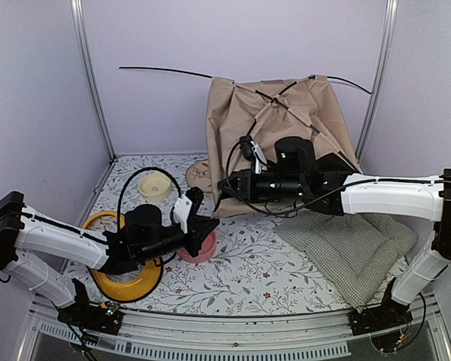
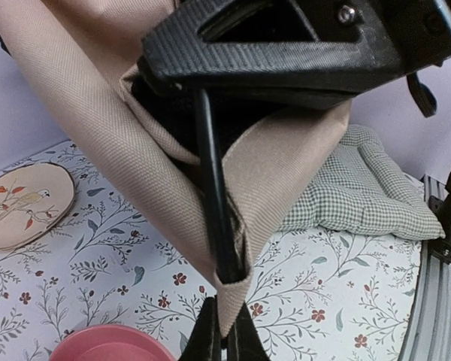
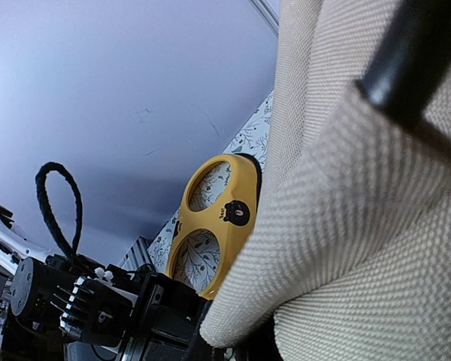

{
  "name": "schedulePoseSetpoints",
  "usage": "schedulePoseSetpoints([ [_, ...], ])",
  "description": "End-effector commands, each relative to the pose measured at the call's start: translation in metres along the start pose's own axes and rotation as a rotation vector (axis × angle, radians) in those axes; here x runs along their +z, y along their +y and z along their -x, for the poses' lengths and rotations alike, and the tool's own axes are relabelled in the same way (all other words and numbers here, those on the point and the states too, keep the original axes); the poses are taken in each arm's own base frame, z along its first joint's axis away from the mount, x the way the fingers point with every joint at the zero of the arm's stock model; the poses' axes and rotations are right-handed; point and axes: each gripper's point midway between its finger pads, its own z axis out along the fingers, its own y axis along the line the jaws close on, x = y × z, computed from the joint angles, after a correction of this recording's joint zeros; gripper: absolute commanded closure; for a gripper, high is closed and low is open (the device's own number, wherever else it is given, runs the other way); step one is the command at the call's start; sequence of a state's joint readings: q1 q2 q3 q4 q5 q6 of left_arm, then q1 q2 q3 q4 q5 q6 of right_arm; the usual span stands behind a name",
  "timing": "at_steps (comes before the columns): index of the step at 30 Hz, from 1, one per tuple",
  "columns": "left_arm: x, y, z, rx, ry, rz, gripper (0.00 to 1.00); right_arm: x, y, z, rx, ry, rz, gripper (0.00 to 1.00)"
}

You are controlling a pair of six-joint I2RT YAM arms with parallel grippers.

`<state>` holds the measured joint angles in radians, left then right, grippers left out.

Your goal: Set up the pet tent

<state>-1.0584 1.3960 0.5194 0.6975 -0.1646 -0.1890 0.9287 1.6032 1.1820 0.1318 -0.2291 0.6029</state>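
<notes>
The pet tent stands half-raised at the back, beige fabric with thin black poles sticking out at its top. My left gripper is shut on the tip of a beige fabric corner, where a black pole sits in a pocket. In the top view the left gripper reaches up at the tent's lower left corner. Just above it my right gripper is shut on the black pole. Its fingertips are mostly covered by cloth.
A yellow two-hole bowl stand lies front left with a pink bowl beside it. A cream bowl and a round bird-print mat sit behind. A green-checked cushion lies at the right. Purple walls enclose the table.
</notes>
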Motion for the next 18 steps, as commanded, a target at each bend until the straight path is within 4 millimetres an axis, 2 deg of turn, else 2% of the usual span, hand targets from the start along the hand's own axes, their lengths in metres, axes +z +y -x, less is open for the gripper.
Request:
schedulePoseSetpoints([
  [1,0.006,0.006,0.004,-0.012,0.004,0.013,1.0,-0.016,0.005,0.026,-0.076,-0.097,-0.014,1.0],
  [9,0.01,0.008,-0.001,-0.02,0.023,0.012,1.0,-0.016,0.007,0.024,-0.089,-0.086,-0.002,1.0],
  [18,0.004,0.007,0.006,-0.021,0.008,0.003,1.0,-0.013,-0.014,0.02,-0.094,-0.09,-0.092,1.0],
])
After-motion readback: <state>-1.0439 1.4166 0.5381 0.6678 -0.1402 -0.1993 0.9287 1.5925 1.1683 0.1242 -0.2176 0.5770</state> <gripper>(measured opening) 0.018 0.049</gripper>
